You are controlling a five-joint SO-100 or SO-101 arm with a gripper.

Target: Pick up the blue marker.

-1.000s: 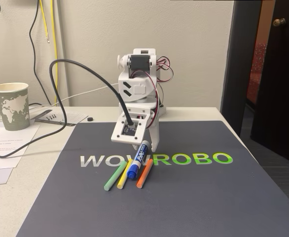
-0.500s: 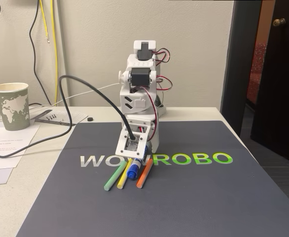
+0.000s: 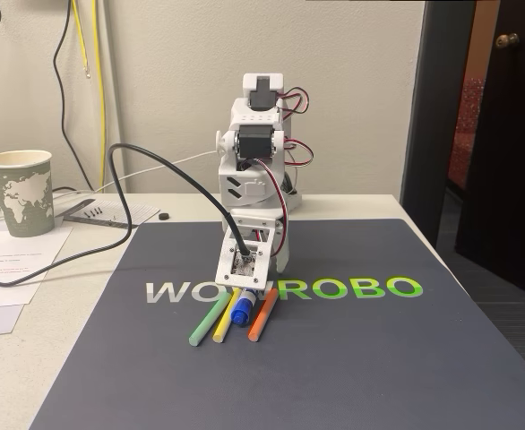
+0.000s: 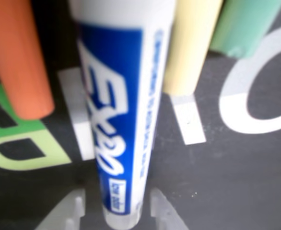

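The blue marker [image 3: 239, 313] lies on the dark mat [image 3: 361, 358] between a yellow stick [image 3: 223, 326] and an orange stick [image 3: 262, 315]; a green stick [image 3: 209, 323] lies furthest left. Only its dark blue cap end shows below the arm's white wrist. My gripper [image 3: 245, 292] is lowered over the marker's far end. In the wrist view the marker [image 4: 121, 96] runs up the middle, white with a blue label. My gripper [image 4: 115, 207] straddles its white end, open, with a fingertip [image 4: 76, 206] on each side and small gaps. Beside the marker lie the orange stick [image 4: 18, 57], yellow stick [image 4: 191, 43] and green stick [image 4: 243, 24].
A paper cup [image 3: 19, 191] and loose papers [image 3: 12, 260] sit on the table to the left of the mat in the fixed view. A black cable [image 3: 146, 166] loops from the wrist to the left. A dark door [image 3: 504, 134] stands at the right.
The arm has swung forward and down over the marker, covering its barrel. In the last half second it sank only slightly lower.
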